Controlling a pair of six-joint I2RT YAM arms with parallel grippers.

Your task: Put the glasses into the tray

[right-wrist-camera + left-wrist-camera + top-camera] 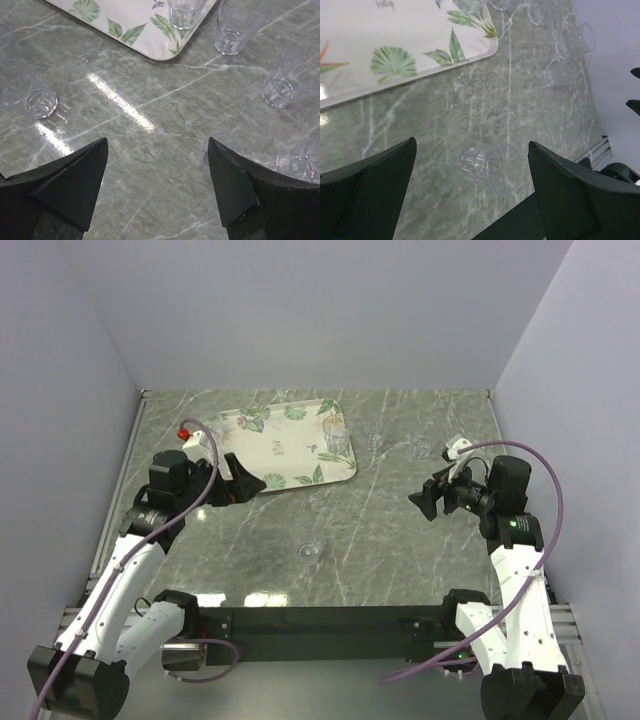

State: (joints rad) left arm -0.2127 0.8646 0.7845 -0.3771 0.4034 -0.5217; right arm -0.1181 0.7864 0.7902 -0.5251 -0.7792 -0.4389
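The white leaf-print tray [285,452] lies at the back left of the table, with one clear glass [335,437] standing in its right end. Four more glasses [375,441] [422,449] stand on the table right of the tray, and a lone glass [310,551] sits near the front middle. My left gripper [248,480] is open and empty at the tray's near edge; in the left wrist view the lone glass [487,167] shows between and beyond its open jaws [471,144]. My right gripper [425,498] is open and empty; several glasses [282,82] stand around it [157,141].
The table is grey marble with white walls on three sides. In the right wrist view one glass [220,147] sits partly behind the right finger, another [25,90] at far left. A black rail [320,620] runs along the near edge.
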